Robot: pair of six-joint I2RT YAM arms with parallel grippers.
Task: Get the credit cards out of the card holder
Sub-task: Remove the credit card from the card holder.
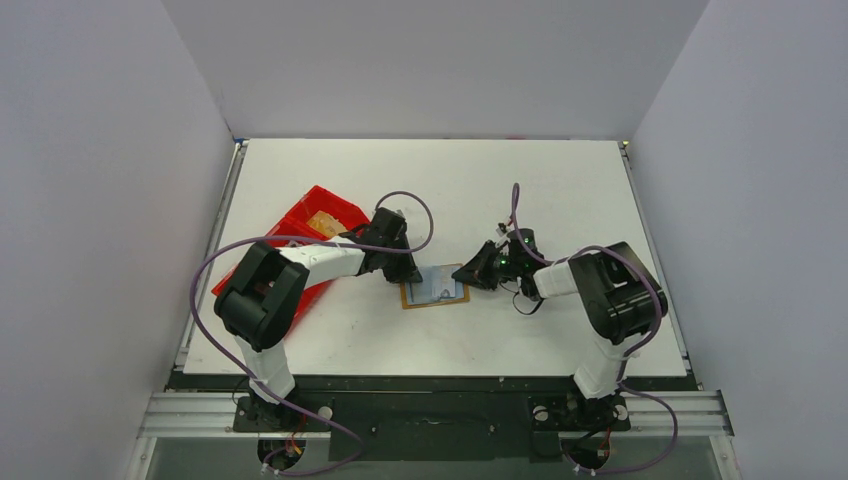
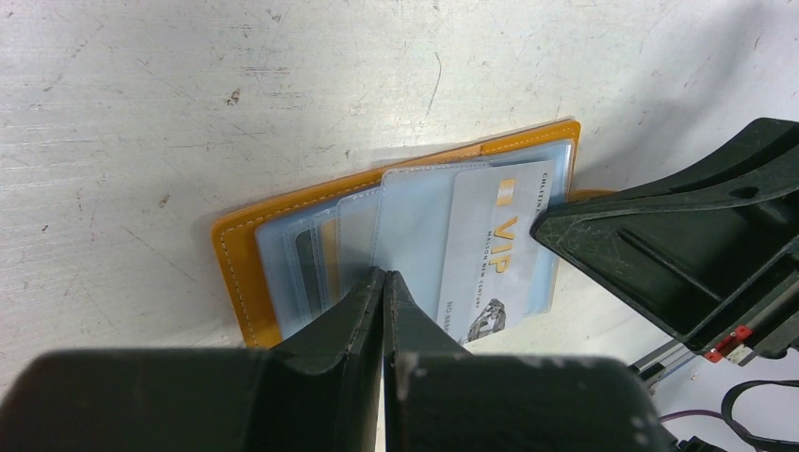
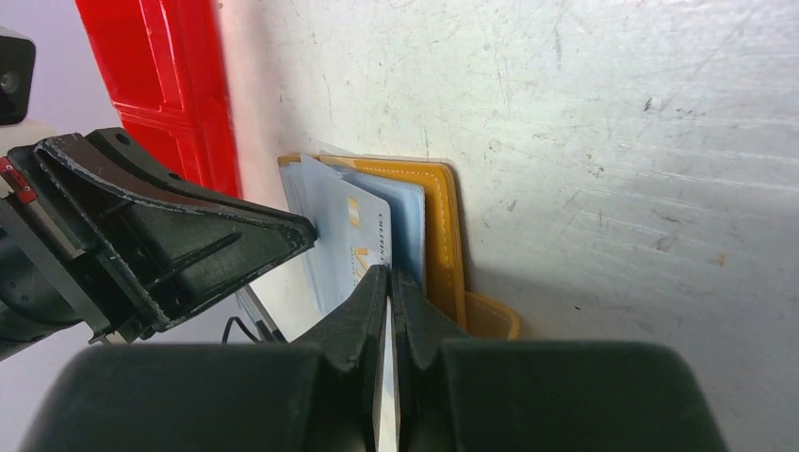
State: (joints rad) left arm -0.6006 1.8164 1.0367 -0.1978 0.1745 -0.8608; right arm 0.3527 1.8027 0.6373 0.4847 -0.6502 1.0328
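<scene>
Top view: set high at the near edge, looking down over the whole tabletop (image 1: pixel 520 170). Wrist views: close, low, facing opposite ways. Both share the card holder (image 2: pixel 236 273) at frame centre.

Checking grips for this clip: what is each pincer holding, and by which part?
The right pincer looks shut on the edge of a card. The left pincer is shut, tips on the holder; whether it grips anything cannot be told.

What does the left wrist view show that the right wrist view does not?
Only the left wrist view shows the VIP print on the card in full. Only the right wrist view shows the red tray. Both show the open tan holder on the table, the card, and the left claw and the right claw, both shut, tips at the holder.
</scene>
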